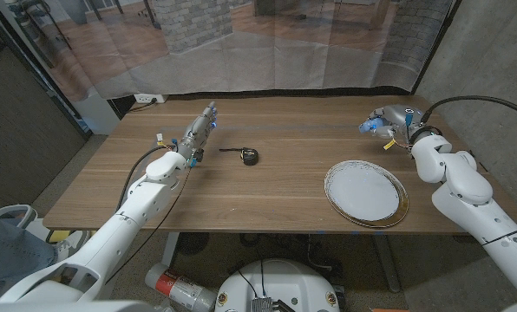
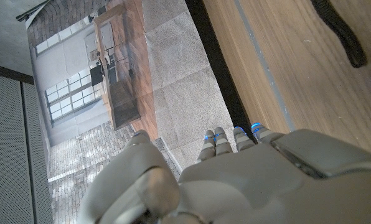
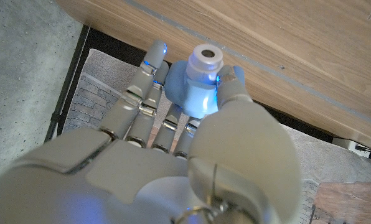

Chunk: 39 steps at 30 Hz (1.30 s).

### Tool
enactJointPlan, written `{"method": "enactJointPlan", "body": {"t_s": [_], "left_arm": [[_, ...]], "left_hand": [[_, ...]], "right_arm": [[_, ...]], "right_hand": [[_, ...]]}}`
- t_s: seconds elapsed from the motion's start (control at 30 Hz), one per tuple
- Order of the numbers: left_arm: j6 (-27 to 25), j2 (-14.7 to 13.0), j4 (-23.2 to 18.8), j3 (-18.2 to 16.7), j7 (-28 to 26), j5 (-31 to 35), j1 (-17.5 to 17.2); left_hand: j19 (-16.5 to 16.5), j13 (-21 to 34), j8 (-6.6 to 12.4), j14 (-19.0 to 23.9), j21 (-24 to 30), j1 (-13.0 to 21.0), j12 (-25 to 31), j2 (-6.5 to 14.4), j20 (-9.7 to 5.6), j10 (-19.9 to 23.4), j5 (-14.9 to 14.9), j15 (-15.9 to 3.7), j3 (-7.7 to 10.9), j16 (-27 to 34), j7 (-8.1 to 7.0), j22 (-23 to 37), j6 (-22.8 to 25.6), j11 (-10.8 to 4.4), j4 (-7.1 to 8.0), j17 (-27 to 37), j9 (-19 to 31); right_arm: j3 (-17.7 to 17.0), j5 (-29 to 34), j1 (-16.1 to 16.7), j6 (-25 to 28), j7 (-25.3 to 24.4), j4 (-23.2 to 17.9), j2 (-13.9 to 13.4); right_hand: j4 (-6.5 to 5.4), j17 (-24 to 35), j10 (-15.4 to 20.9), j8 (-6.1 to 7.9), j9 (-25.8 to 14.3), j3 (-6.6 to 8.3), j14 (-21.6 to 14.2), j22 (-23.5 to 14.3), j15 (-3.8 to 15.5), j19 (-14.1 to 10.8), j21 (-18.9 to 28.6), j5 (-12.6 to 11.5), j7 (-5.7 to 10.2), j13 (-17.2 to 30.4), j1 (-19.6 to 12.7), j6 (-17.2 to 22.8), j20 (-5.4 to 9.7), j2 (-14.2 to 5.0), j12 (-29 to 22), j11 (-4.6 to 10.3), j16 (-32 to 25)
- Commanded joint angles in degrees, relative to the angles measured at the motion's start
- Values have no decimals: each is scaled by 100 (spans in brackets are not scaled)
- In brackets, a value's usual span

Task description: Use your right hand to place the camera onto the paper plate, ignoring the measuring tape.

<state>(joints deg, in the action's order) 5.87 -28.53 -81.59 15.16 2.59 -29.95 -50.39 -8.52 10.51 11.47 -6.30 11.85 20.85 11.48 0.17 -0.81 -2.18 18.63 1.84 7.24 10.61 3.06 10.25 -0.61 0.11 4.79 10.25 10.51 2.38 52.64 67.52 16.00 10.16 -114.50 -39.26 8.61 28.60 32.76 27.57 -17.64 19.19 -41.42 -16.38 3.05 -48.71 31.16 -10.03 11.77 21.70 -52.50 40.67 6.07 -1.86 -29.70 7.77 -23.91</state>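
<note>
Two robot hands are over the wooden table (image 1: 267, 186), one toward each far corner. The right hand (image 1: 390, 122) is at the far right, and its fingers (image 3: 149, 93) and thumb are clamped on a small pale-blue camera (image 3: 198, 84) with a white round lens. In the right wrist view the camera sits between the thumb tip and the extended fingers, lens end pointing away from the palm. From the head view the camera (image 1: 368, 126) shows as a blue shape at the hand's fingertips, well apart from the paper plate (image 1: 366, 192).

The plate lies near the table's front right, nearer the robot than the right hand, and nothing lies on its white surface. Its rim looks gold-brown.

A measuring tape (image 1: 251, 155), small and dark with a short strap stretched out to its left, rests near the table's middle, between the two hands and well clear of the plate.

The left hand (image 1: 199, 135) is at the far left with fingers (image 2: 226, 140) held straight and close together, gripping nothing. The measuring tape's dark strap (image 2: 338, 31) lies on the wood in the left wrist view.
</note>
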Motion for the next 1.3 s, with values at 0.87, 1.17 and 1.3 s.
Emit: {"method": "enactJointPlan", "body": {"t_s": [0.87, 1.17, 1.3], "left_arm": [[82, 7, -90, 46, -16, 7, -41], [75, 35, -78, 60, -36, 5, -35], [63, 37, -89, 80, -45, 23, -23]], "left_hand": [[-8, 24, -5, -24, -6, 50, 17, 75, -25, 11, -22, -23, -48, 17, 20, 32, 40, 0, 8, 26, 25], [-12, 24, -4, -22, -7, 53, 17, 79, -18, 13, -25, -30, -54, 17, 22, 32, 45, -1, 7, 26, 25], [-9, 24, -5, -18, -6, 54, 17, 81, -20, 12, -27, -28, -58, 19, 22, 32, 44, 1, 6, 26, 25]], "right_arm": [[-692, 108, 1049, -312, -76, -645, 266], [-828, 127, 1221, -441, -42, -761, 332], [-892, 135, 1304, -489, -45, -807, 379]], "right_hand": [[-37, 77, 138, 153, -402, 22, -248, -30, 867, 25, 175, -26, 53, 69, -406, 217, 349, -458, -27, 57, 27], [-33, 94, 201, 168, -401, 23, -275, -36, 877, 41, 223, -29, 50, 85, -417, 247, 357, -458, -31, 60, 28], [-33, 100, 217, 170, -397, 22, -278, -37, 876, 44, 239, -30, 52, 90, -418, 256, 358, -456, -30, 64, 30]]}}
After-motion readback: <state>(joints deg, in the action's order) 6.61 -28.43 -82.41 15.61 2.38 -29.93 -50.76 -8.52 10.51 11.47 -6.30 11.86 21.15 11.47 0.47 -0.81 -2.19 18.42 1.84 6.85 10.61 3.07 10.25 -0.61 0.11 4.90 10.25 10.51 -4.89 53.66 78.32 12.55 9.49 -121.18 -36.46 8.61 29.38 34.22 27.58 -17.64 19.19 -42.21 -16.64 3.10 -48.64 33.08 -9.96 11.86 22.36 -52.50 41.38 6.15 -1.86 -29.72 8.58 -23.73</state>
